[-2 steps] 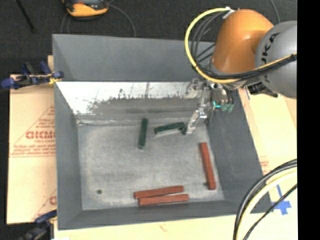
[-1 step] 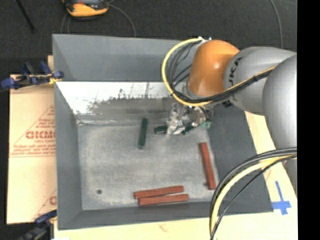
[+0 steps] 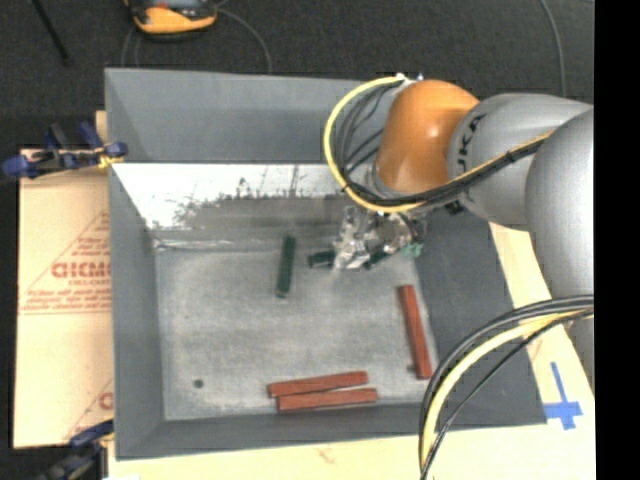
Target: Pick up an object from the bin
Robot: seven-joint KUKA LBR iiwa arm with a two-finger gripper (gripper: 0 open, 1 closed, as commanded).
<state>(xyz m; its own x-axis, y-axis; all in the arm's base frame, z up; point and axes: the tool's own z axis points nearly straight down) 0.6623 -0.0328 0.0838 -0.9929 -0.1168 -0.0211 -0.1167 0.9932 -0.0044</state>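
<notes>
The pincer (image 3: 358, 250) is hanging low over the floor of the bin (image 3: 135, 298), to the right of the dark green stick (image 3: 285, 266) as the camera view shows it, and level with that stick's upper end. Its wrist, under the orange cover (image 3: 420, 133), is hiding the tips, so I cannot tell whether the pincer is standing wide or narrow, or whether it is gripping anything. The nearest thing is a second dark green piece (image 3: 320, 260), lying crosswise under the pincer, its ends showing on both sides, and apart from the stick. Judging by this, the step in hand is settling onto that piece. To do it well, the pincer should be centring over the piece rather than beside it, turning so that it is closing across the short side, and going down until it is nearly grazing the floor, since so flat a piece is likely to be slipping out of a high grip. The back wall is rising close beyond the stick's upper end, so the descent should be staying clear of it. One red-brown bar (image 3: 415, 330) is lying further right of the stick and lower, and two more red-brown bars (image 3: 318, 381) are resting side by side well below the stick; none is crowding the approach.
</notes>
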